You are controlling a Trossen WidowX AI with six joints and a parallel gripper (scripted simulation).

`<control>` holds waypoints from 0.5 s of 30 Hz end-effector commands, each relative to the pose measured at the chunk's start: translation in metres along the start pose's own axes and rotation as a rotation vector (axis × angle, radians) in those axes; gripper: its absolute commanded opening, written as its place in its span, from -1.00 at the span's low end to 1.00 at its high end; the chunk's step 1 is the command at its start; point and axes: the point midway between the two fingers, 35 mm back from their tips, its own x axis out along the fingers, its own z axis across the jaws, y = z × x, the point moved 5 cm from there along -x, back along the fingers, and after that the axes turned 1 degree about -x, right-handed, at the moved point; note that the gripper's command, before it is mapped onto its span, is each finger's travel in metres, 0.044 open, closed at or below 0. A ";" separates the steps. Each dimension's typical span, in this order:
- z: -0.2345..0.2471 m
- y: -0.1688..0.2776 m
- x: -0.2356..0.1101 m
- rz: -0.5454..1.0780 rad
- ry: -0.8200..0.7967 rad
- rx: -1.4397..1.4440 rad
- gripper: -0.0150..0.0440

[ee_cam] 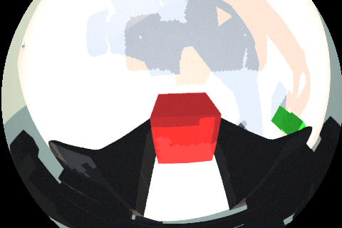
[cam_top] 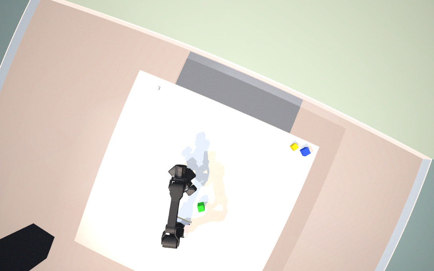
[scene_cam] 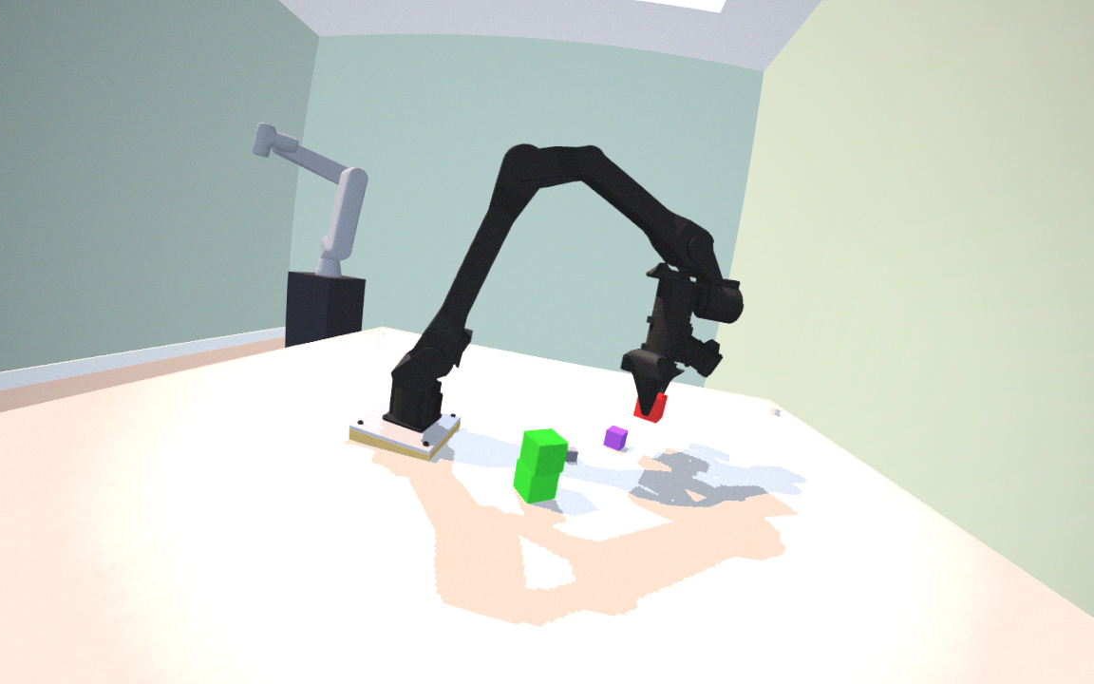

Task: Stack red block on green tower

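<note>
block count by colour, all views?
Green: 2, stacked as the green tower
Red: 1, the red block held in the gripper, off the table
Purple: 1, purple block
Yellow: 1, yellow block
Blue: 1, blue block
Total: 6

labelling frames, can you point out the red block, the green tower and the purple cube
red block [scene_cam: 651, 408], exterior view, its front face below the fingers
green tower [scene_cam: 538, 465], exterior view, front face, mid-height
purple cube [scene_cam: 615, 437], exterior view, its front face

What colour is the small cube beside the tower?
Purple; the small cube shows best in the exterior view.
</note>
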 end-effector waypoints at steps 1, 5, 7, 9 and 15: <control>0.000 0.000 -0.018 -0.006 -0.002 0.003 -0.49; 0.000 0.000 -0.037 -0.006 -0.002 0.003 -0.49; 0.000 0.000 -0.046 -0.006 -0.002 0.003 -0.49; 0.000 0.000 -0.052 -0.006 -0.002 0.003 -0.49; 0.000 0.000 -0.053 -0.006 -0.002 0.003 -0.49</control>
